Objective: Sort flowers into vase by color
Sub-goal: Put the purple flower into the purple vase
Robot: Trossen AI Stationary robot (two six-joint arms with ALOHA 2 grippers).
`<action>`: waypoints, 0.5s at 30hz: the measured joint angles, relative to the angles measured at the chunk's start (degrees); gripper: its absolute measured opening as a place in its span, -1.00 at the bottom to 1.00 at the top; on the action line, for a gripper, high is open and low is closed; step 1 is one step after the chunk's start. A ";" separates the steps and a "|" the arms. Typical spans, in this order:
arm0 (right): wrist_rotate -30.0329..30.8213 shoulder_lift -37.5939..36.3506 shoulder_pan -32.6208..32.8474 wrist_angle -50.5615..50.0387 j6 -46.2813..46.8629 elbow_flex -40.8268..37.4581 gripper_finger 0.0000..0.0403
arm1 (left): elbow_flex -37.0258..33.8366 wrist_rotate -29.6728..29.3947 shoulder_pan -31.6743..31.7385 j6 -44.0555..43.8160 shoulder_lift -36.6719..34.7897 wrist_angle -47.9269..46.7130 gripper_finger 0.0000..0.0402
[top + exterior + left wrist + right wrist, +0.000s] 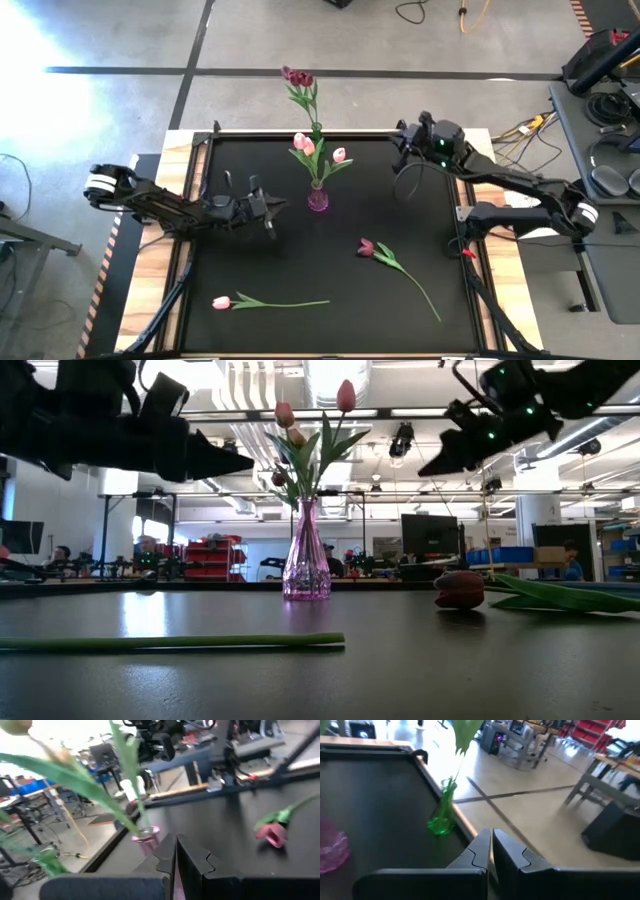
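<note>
Two tulips lie loose on the black table [250, 260]. The pink tulip [222, 302] is near the front left, head to the left and stem running right. The maroon tulip [367, 247] lies right of centre, its stem slanting toward the front right; in the low view its head [459, 588] rests on the tabletop.

The pink vase [318, 199] stands mid-table and holds three pale pink tulips [305, 144]. Behind it, at the table's far edge, the green vase [441, 815] holds dark red tulips [297, 76].

The left gripper [270, 218] hangs above the table just left of the pink vase, pointing toward it. Its fingers [195, 865] are pressed together with nothing between them.

The right gripper [400, 142] is raised over the far right part of the table, well apart from both loose tulips, aimed toward the green vase. Its fingers [507, 852] are likewise closed together and empty
</note>
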 joint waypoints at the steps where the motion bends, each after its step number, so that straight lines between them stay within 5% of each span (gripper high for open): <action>1: -0.54 -0.70 0.16 1.59 0.75 -2.03 -0.94 | 0.86 -0.01 -0.66 -0.04 -0.49 -2.66 -0.99; 15: -0.59 -5.43 1.80 10.04 6.55 -16.89 -0.94 | 24.54 0.04 -12.03 -16.05 -4.02 -66.07 -0.99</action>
